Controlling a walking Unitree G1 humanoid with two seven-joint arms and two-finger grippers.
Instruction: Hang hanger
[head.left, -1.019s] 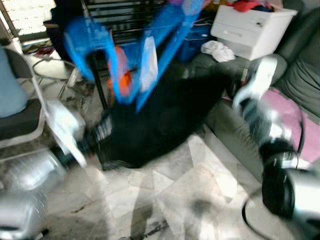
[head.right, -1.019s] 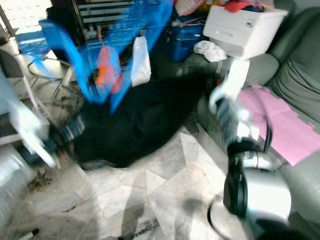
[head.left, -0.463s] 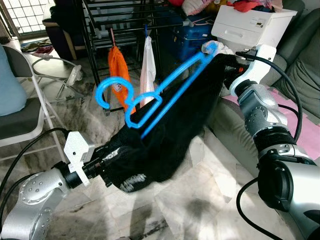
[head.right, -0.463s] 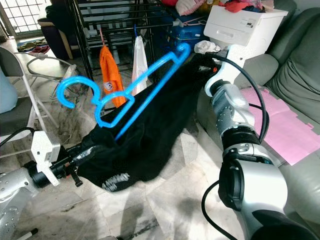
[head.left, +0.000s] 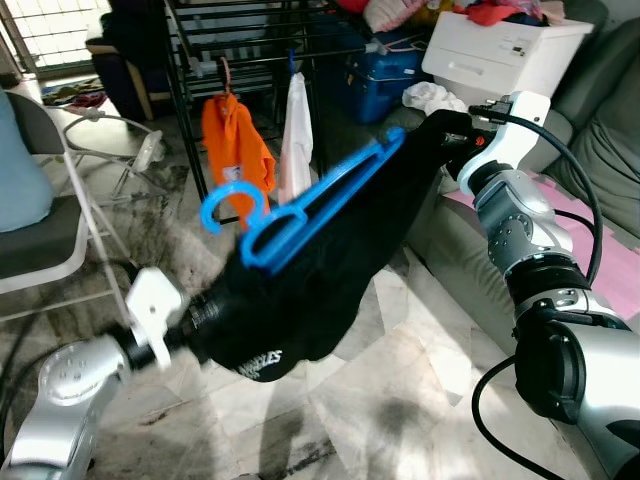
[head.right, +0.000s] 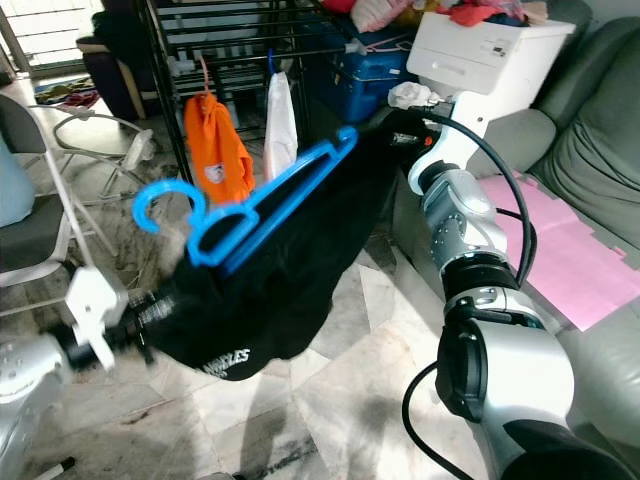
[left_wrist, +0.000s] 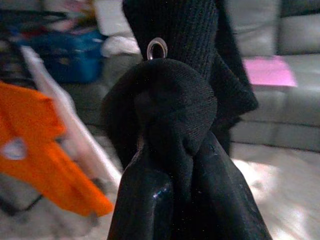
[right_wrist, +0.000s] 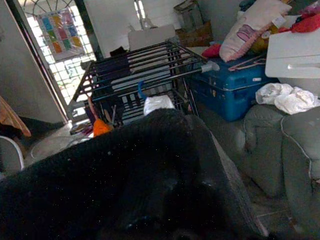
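A black garment (head.left: 320, 270) is stretched between both claws, left claw (left_wrist: 170, 165) clamped on its hem, right claw (head.left: 455, 125) buried in cloth, grip unclear, so the blue hanger (head.left: 300, 205) rides on top, short of the drying rack (head.left: 250, 40).

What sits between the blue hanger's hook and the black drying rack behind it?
In the left eye view, an orange garment and a white garment hang from the drying rack, just beyond the blue hanger.

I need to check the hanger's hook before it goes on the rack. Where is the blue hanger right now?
In the left eye view, the blue hanger lies across the black garment, ahead of the robot, hook pointing left toward the orange shirt.
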